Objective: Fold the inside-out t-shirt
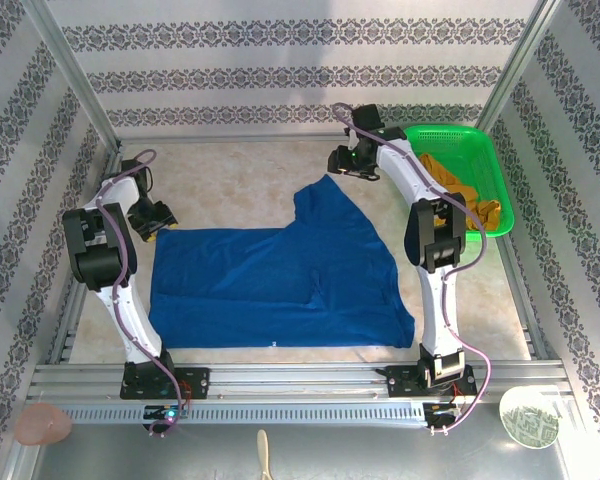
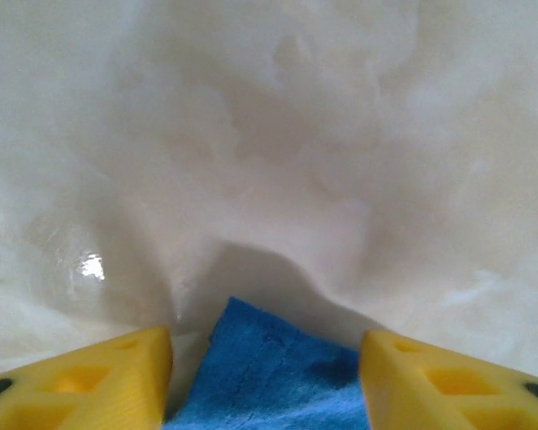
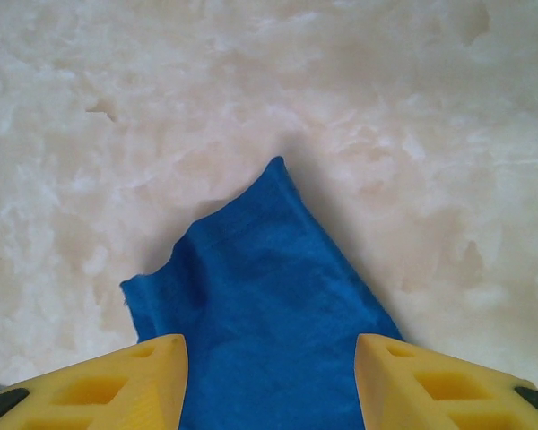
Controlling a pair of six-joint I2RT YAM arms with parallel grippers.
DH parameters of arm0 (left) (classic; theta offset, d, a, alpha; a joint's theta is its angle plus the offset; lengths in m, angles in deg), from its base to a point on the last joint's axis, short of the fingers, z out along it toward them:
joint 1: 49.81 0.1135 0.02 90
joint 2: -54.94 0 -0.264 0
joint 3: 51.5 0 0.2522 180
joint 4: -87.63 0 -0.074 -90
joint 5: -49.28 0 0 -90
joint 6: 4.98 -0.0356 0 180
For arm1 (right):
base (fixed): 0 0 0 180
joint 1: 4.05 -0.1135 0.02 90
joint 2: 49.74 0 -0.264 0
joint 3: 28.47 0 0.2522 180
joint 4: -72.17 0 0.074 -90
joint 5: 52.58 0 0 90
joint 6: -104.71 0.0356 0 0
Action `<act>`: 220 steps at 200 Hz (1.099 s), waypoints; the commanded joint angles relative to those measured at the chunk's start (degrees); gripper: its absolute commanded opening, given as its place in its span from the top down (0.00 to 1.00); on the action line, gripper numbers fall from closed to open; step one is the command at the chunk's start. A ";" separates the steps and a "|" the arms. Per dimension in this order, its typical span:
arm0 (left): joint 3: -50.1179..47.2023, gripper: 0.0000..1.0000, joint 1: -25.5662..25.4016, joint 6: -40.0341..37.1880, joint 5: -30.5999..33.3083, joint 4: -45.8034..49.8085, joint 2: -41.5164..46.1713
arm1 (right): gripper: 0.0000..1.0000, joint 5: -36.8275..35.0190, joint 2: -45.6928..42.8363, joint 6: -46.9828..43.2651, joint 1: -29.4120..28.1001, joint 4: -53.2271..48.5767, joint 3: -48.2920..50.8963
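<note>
The shirt (image 1: 280, 280) lies flat mid-tabletop (image 1: 230, 165), long axis left to right. Its far-left corner sits between the left hand's (image 1: 157, 220) spread fingers (image 2: 99, 376) — not pinched. The far tip points at the right hand (image 1: 344, 163), likewise spread and still well above the table. Both arms reach forward, wrists bent down — each nearest its own corner.

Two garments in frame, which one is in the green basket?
The mustard yellow-orange cloth garment, bunched inside the green plastic mesh basket; the royal-blue cloth t-shirt lies spread on the table outside it.
</note>
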 commanded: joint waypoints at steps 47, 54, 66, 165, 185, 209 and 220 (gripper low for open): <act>0.32 0.82 0.53 -0.97 -0.78 0.44 -2.00 | 0.45 2.07 12.72 -2.96 0.55 -7.74 -16.32; 0.33 0.83 0.53 -0.89 -0.92 0.41 -1.97 | 0.45 2.25 13.72 -2.74 0.44 -7.68 -17.05; 0.38 0.83 0.54 -0.92 -0.88 0.35 -1.67 | 0.46 2.71 15.30 -2.11 0.46 -7.55 -18.10; 1.39 0.85 0.53 -1.20 -2.67 0.32 -0.17 | 0.48 4.96 24.51 1.91 -0.30 -7.66 -29.45; 1.63 0.85 0.53 -0.97 -3.19 0.04 -0.17 | 0.49 5.65 25.70 2.85 -0.51 -7.55 -30.53; 1.85 0.85 0.53 -0.97 -3.64 -0.05 -0.35 | 0.50 6.65 26.74 3.67 -0.78 -7.58 -31.25; 1.98 0.85 0.53 -1.12 -3.78 -0.14 -0.52 | 0.50 6.97 27.04 3.83 -0.82 -7.51 -31.18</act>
